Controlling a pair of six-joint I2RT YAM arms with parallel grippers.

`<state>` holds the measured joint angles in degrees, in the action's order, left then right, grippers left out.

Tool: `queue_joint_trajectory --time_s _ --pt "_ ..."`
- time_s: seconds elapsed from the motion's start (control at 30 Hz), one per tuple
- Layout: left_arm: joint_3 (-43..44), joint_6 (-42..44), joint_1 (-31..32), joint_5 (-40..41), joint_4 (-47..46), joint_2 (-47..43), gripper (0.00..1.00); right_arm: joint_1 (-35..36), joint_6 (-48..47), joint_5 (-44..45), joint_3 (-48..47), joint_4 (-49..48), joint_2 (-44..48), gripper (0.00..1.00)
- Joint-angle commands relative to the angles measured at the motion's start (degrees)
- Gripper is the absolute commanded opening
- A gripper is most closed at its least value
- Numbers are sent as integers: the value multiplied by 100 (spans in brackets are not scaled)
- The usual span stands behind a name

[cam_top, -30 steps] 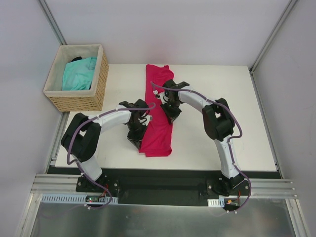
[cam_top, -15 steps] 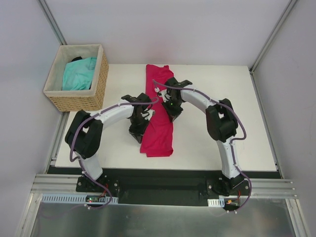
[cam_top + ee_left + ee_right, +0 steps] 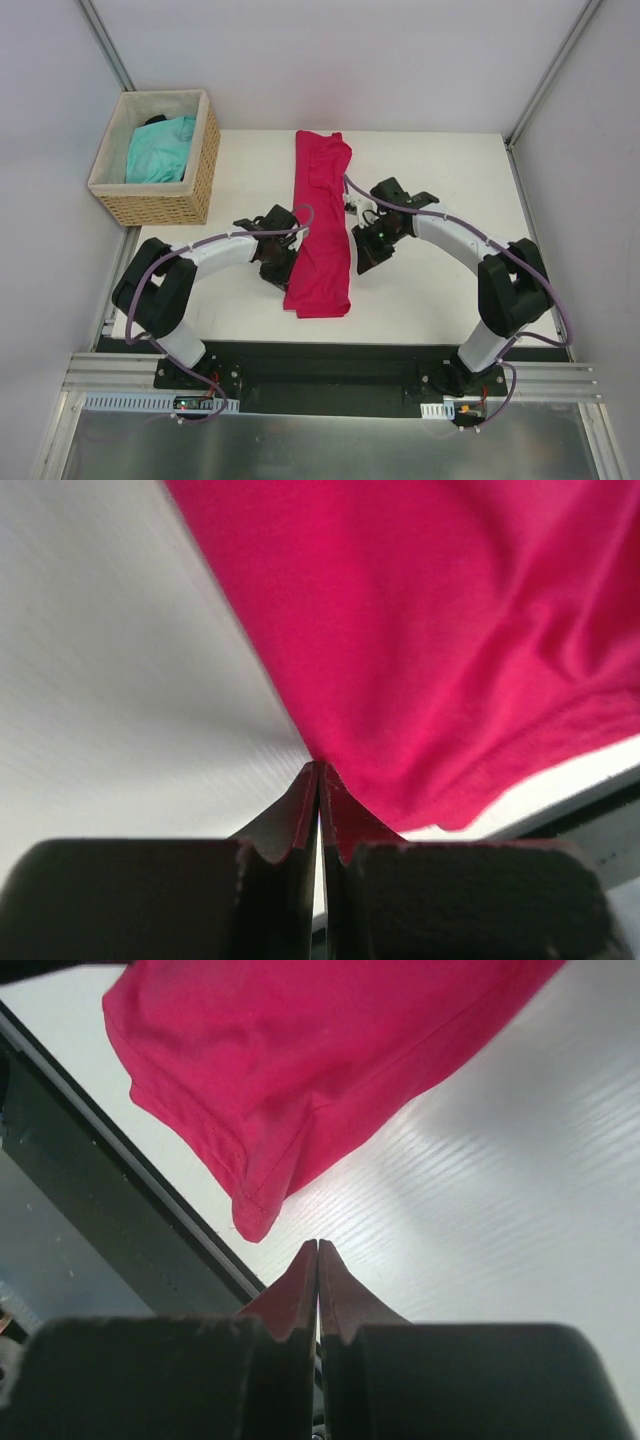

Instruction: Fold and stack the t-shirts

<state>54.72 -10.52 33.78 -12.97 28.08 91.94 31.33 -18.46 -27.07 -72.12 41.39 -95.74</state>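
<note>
The crimson-pink t-shirt [image 3: 322, 225] lies on the white table [image 3: 450, 190] as a long narrow strip running from the far edge toward the near edge. My left gripper [image 3: 277, 268] is shut, with its tips [image 3: 318, 767] at the shirt's left edge [image 3: 450, 630]; no fabric shows between the jaws. My right gripper [image 3: 362, 255] is shut and empty [image 3: 318, 1245], over bare table just right of the shirt's near corner [image 3: 300, 1060]. The turquoise t-shirt [image 3: 160, 148] lies crumpled in the basket.
The woven wicker basket [image 3: 203, 170] stands at the table's far left corner. A black rail [image 3: 330, 360] runs along the near edge and also shows in the right wrist view [image 3: 90, 1190]. Grey walls enclose the table.
My right gripper has come off the shirt's middle and moved right and nearer, onto bare table. My left gripper has shifted slightly toward the table's far side along the shirt's left edge. The shirt lies flatter.
</note>
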Motion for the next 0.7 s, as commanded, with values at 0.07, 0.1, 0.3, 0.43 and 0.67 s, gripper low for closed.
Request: queue_joint_trajectory --time_s 0.07,0.1,0.3,0.43,0.67 --pt "82 -116 32 129 -1216 482 0 22 202 -914 811 -807 170 1" --pt "118 -134 32 111 -1278 631 0 22 211 -949 900 -921 179 1" --pt "346 -134 41 -56 -1375 861 0 57 220 -1064 1068 -1018 196 1" --pt "189 -169 41 -39 -1252 676 0 92 176 -1037 893 -931 162 1" --pt "-49 6 41 207 -751 360 0 136 0 -993 330 -527 -58 1"
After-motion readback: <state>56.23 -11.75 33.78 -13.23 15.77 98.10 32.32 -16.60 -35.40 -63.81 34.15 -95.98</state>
